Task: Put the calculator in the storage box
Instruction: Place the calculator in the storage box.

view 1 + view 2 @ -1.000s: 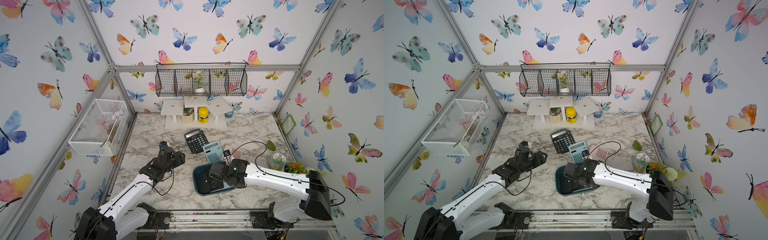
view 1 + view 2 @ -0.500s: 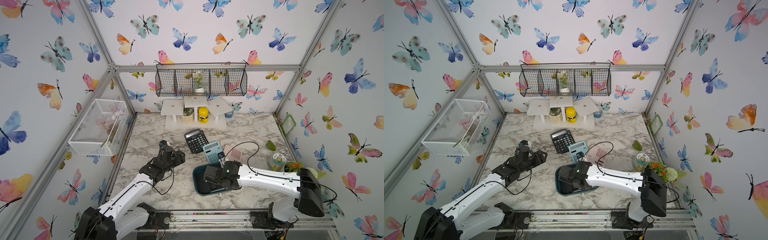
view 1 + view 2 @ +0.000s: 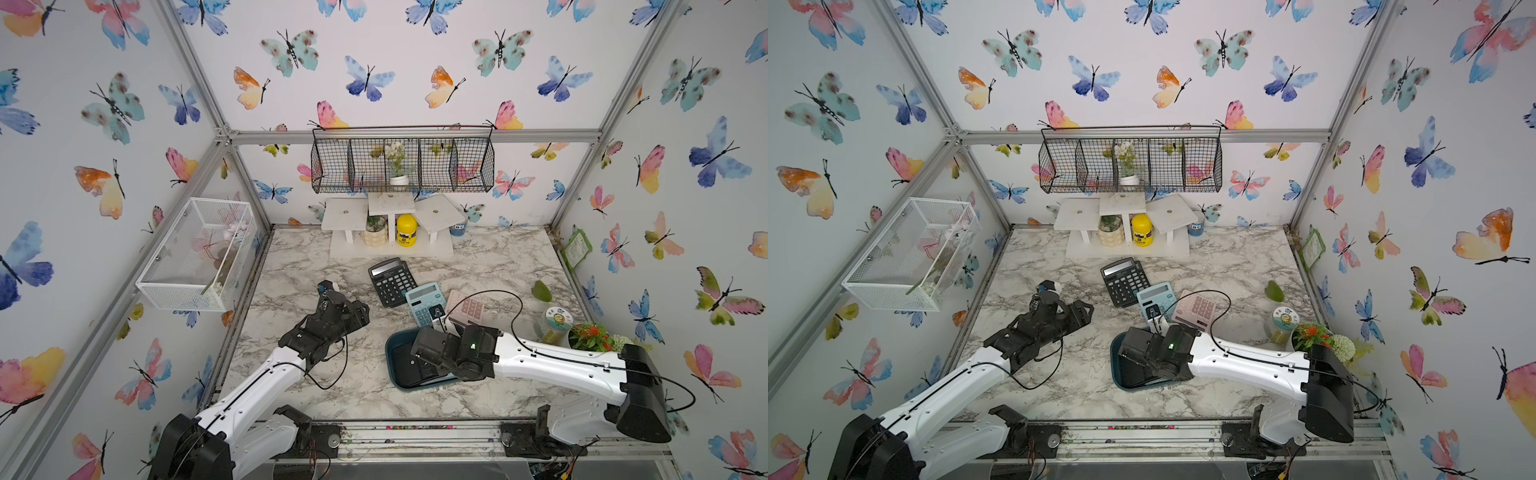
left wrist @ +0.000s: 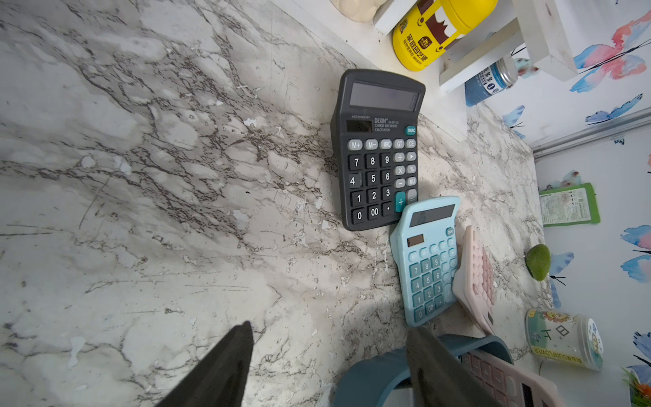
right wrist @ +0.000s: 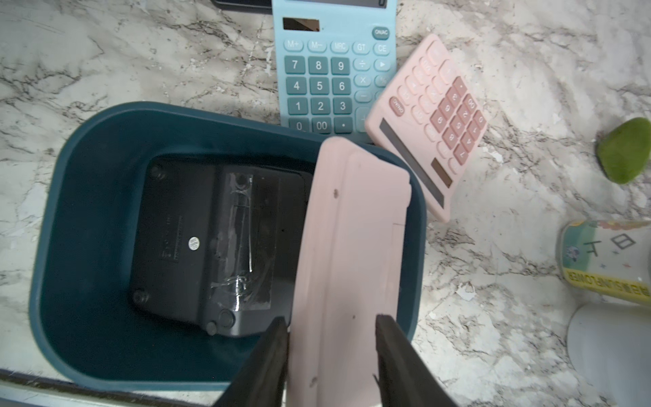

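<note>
The dark teal storage box (image 3: pixel 392 353) (image 5: pixel 88 158) sits near the table's front, with a black calculator (image 5: pixel 211 239) face down inside it. A pink calculator (image 5: pixel 352 229) lies face down, tilted, with its far end on the box rim; in both top views the arm hides it. My right gripper (image 5: pixel 331 319) (image 3: pixel 419 361) (image 3: pixel 1131 361) hovers over its near end with the jaws apart, one finger beside its edge and the other in front of it. My left gripper (image 4: pixel 331 338) (image 3: pixel 359 311) stands open and empty over bare marble, left of the box (image 4: pixel 370 373).
Behind the box lie a black calculator (image 3: pixel 390 282), a light blue one (image 3: pixel 424 303) and a pink one (image 3: pixel 467 305). A labelled jar (image 3: pixel 557 324), a green lump (image 3: pixel 542 291) and a flower pot (image 3: pixel 590 336) stand at the right. A white riser (image 3: pixel 390 249) is at the back.
My right gripper's jaws have parted from nearly shut, and the right wrist has shifted slightly left over the box. The left arm has not moved.
</note>
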